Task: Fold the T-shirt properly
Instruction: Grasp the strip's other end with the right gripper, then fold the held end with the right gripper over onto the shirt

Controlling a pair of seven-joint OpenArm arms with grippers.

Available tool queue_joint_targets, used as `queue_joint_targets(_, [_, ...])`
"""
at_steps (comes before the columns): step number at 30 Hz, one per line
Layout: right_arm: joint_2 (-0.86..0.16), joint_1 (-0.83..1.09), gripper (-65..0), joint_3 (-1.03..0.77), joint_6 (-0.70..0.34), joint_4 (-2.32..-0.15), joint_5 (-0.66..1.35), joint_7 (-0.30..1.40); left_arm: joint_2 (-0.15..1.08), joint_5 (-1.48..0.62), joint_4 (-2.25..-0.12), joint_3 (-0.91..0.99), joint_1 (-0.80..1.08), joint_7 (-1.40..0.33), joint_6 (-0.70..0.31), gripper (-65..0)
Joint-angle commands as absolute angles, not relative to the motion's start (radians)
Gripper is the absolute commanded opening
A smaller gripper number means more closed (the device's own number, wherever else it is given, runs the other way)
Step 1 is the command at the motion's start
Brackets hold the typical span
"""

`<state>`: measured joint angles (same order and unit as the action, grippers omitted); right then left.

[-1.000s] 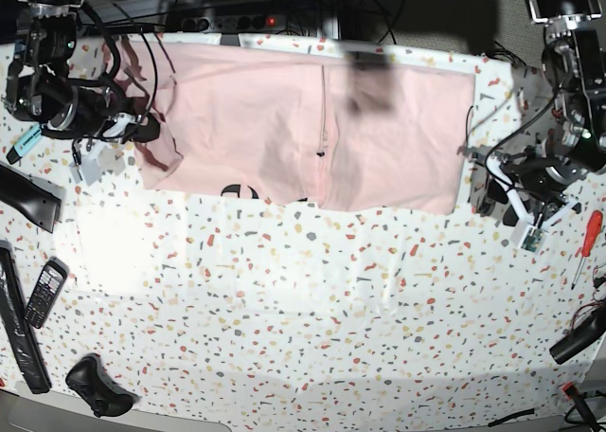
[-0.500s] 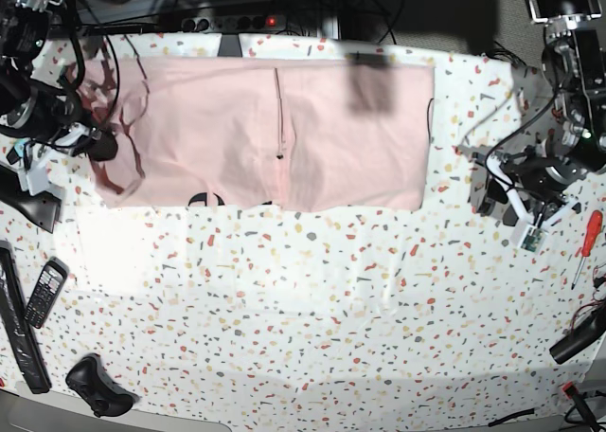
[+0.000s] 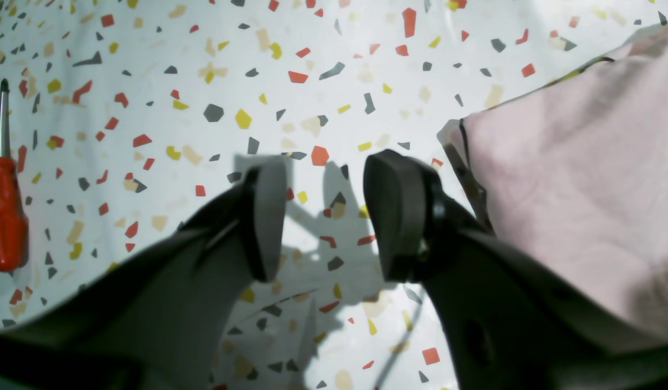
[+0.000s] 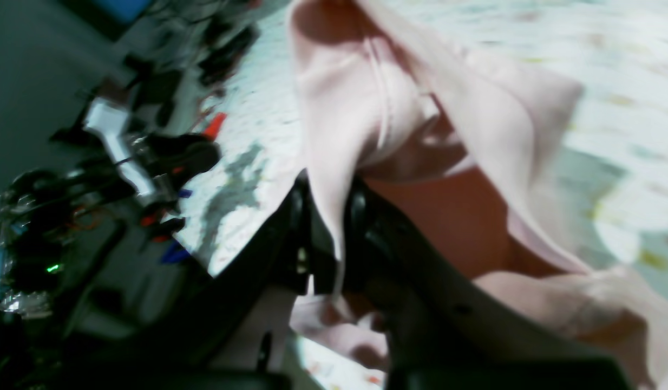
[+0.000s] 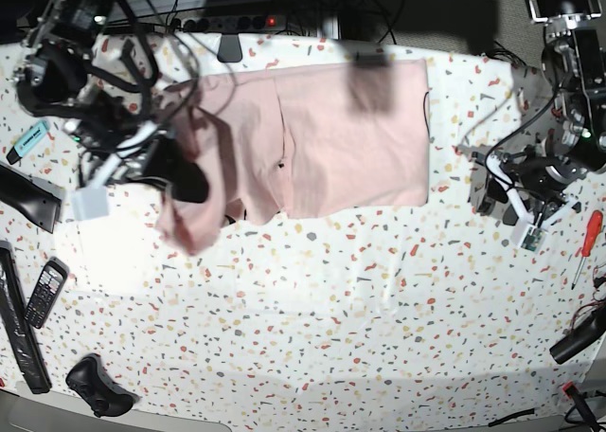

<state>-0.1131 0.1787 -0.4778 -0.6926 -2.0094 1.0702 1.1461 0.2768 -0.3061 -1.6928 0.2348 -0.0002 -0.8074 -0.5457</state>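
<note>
Left wrist view: my left gripper [image 3: 326, 216] hangs released over the bare table [image 3: 312, 65], the T-shirt [image 3: 577, 179] edge just beside its right finger. A screwdriver [image 3: 6, 211] lies well apart.

Right wrist view: my right gripper [image 4: 327, 227] is clenched on a pink fold; the cloth drapes soft and light.

Base view: the T-shirt [image 5: 331, 138] lies across the table's far side, one end lifted. Corners or hems seem the best holds. No containers show.

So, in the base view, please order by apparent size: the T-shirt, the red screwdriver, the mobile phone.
1. T-shirt, by far the largest.
2. and 3. mobile phone and red screwdriver: they look about equally long, and the phone looks wider, so I would not rank them firmly.
</note>
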Motion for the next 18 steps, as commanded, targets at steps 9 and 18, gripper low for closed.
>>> queue_joint_targets(9, [0.083, 0.109, -65.0, -0.146, -0.698, -2.029, 0.911, 1.111, 0.286, -0.315, -1.708, 0.239, 0.006, -0.783, -0.545, -39.0])
queue_joint_targets(18, [0.157, 0.1, -65.0, 0.09, -0.653, -2.017, 0.629, 1.008, 0.286, -0.314, -1.708, 0.239, 0.039, -0.774, -0.545, -39.0])
